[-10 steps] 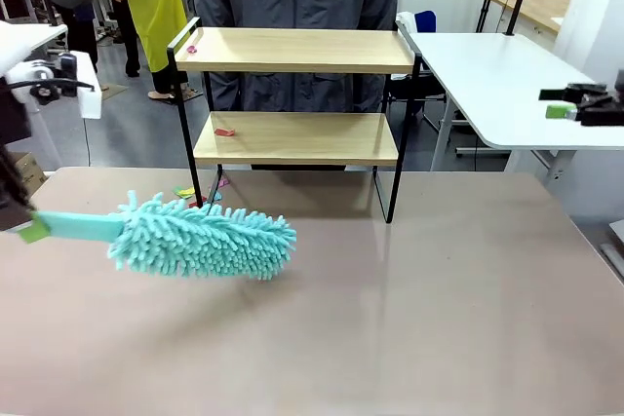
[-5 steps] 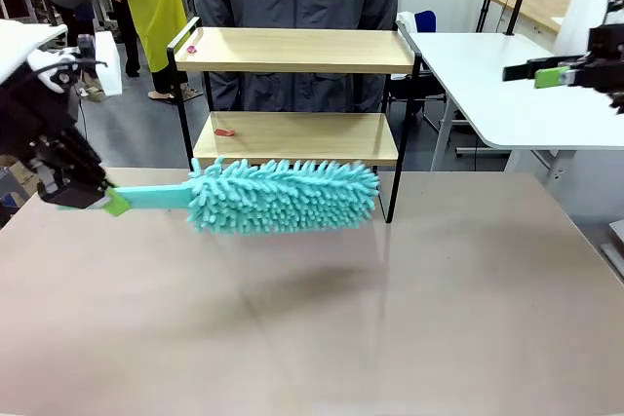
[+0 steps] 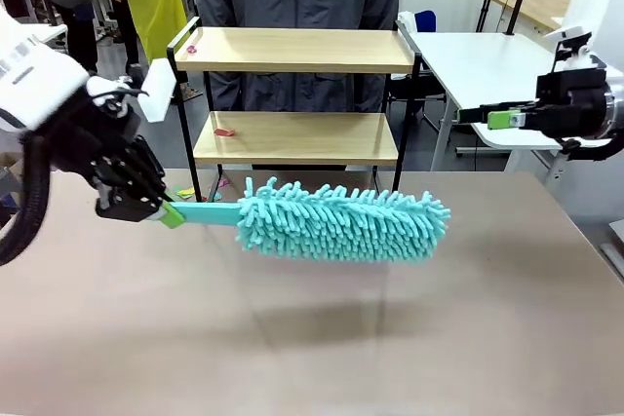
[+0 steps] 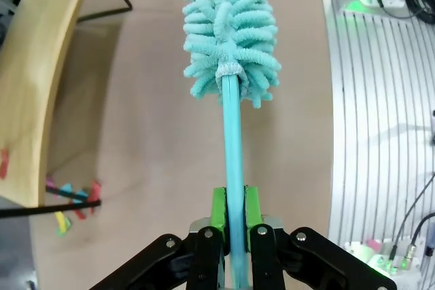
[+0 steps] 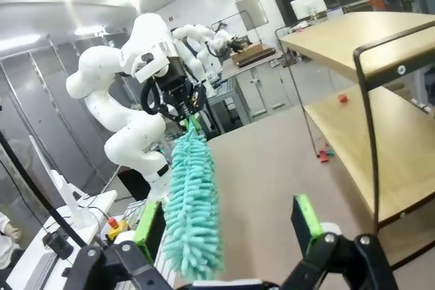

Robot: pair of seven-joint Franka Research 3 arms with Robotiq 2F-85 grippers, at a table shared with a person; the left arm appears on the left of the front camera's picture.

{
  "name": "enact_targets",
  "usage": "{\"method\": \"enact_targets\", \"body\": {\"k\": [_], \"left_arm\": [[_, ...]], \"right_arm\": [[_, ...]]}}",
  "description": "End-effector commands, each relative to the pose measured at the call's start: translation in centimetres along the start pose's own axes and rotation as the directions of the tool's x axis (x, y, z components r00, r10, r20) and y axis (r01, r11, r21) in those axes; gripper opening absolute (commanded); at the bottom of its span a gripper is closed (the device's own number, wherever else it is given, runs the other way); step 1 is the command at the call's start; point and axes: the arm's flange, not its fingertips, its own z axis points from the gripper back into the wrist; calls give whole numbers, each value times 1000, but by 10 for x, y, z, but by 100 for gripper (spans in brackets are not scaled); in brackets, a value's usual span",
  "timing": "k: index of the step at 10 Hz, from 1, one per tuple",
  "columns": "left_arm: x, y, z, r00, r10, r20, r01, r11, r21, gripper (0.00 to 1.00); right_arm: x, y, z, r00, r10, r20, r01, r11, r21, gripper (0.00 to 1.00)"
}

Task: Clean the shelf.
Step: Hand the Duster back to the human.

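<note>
Left fingers [image 4: 230, 219] clamp the duster [image 3: 336, 221] handle; right fingers [image 5: 231, 225] stand apart. Lift the duster level to the shelf [image 3: 292, 138] boards, clearing the rails.

The shelf [image 3: 292, 94], two light wooden boards in a thin black metal frame, is seen upright beyond the left claw [image 3: 168, 213]. Small red scraps are seen on both boards, up and right of that claw.

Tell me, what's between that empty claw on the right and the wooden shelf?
Nothing on the table: bare tabletop lies between the open right end effector and the shelf in the front view. The duster hangs lower, nearer the camera.
</note>
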Motion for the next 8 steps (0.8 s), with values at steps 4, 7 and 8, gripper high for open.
{"method": "enact_targets", "body": {"k": [4, 7, 8], "left_arm": [[0, 0, 0, 1000, 0, 0, 0, 1000, 0, 13], [-3, 2, -4, 1000, -4, -26, 4, 1000, 9, 13], [-3, 7, -14, 998, -14, 68, 12, 1000, 24, 13]], "right_arm": [[2, 3, -4, 999, -37, -19, 38, 999, 31, 100], [-15, 6, -15, 998, 36, -45, -36, 999, 6, 100], [-28, 8, -23, 995, 83, -57, -84, 996, -7, 100]]}}
